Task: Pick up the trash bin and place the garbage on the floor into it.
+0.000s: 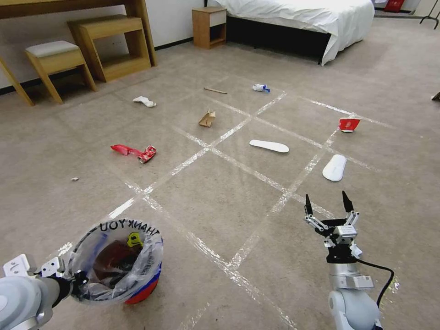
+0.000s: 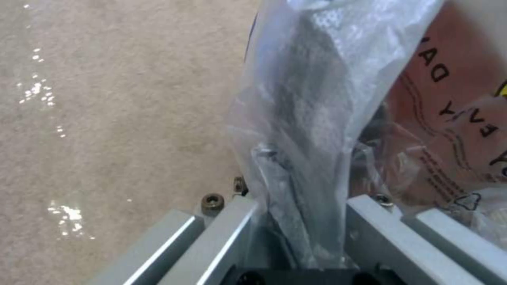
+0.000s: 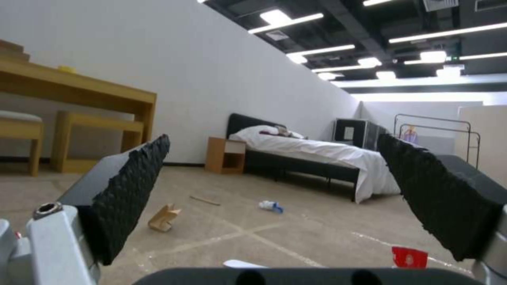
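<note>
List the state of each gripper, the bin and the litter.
Left gripper: shut on the trash bin's rim.
Right gripper: open, empty.
Trash bin: held, bag-lined, some trash inside.
Red wrapper: on the floor.
Cardboard scrap: on the floor.

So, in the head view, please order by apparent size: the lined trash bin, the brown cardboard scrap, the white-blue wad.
1. Red-and-blue trash bin with clear plastic bag, largest, being nearest the camera.
2. Brown cardboard scrap.
3. White-blue wad, smallest, being farthest away.
</note>
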